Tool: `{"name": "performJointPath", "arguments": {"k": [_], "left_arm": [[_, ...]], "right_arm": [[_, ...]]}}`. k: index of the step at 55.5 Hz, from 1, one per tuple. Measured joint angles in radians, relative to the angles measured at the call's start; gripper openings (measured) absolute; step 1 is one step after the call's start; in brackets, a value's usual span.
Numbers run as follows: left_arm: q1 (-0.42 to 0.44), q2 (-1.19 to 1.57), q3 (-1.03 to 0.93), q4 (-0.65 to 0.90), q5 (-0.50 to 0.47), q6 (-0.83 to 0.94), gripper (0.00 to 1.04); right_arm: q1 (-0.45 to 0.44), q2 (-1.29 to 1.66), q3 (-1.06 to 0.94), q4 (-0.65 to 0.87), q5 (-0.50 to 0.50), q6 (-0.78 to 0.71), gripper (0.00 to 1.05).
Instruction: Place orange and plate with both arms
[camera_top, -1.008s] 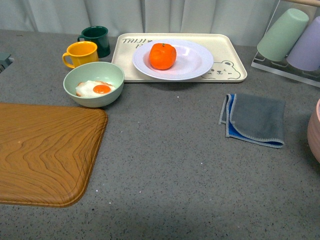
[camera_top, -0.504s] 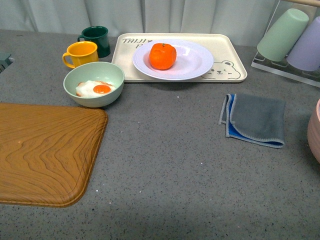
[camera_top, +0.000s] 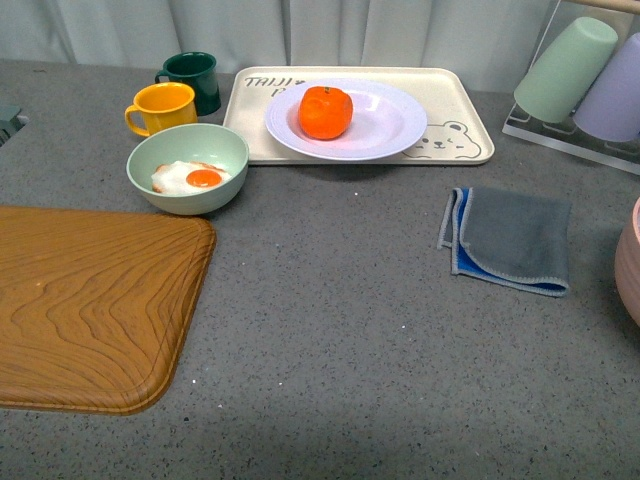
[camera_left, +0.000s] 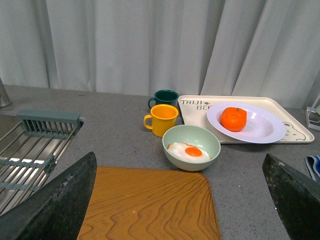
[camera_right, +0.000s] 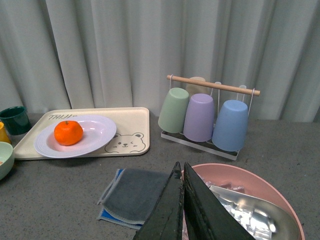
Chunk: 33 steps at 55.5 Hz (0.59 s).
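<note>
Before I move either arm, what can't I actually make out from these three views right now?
- Neither arm shows in the front view.
- Pink basin: the shut right pincer covers part of its contents in the right wrist view; the front view's edge cuts it off.
- Tray lettering: the plate covers part.
- The orange hides the plate surface beneath it.

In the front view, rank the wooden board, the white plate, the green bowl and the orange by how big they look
1. Wooden board, though it's nearest the camera.
2. Plate.
3. Green bowl.
4. Orange.
</note>
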<state>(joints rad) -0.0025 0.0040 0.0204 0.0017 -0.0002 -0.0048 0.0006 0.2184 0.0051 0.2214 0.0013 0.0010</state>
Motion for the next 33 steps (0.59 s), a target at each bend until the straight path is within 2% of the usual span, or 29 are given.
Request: {"name": "performJointPath", "arguments": {"k": [11, 17, 27, 33], "left_arm": [[0.0, 0.0, 0.0, 0.0, 0.0, 0.0, 0.98], [0.0, 0.0, 0.0, 0.0, 0.0, 0.0, 0.98], [0.0, 0.0, 0.0, 0.0, 0.0, 0.0, 0.98], [0.0, 0.0, 0.0, 0.0, 0.0, 0.0, 0.98]], "right_arm": [[0.0, -0.049, 0.0, -0.049, 0.0, 0.0, 0.01], [0.0, -0.175, 0.0, -0.209, -0.002, 0.0, 0.01], [0.0, -0.213, 0.001, -0.219, -0.003, -0.001, 0.01], [0.0, -0.213, 0.001, -0.22, -0.002, -0.001, 0.18]]}}
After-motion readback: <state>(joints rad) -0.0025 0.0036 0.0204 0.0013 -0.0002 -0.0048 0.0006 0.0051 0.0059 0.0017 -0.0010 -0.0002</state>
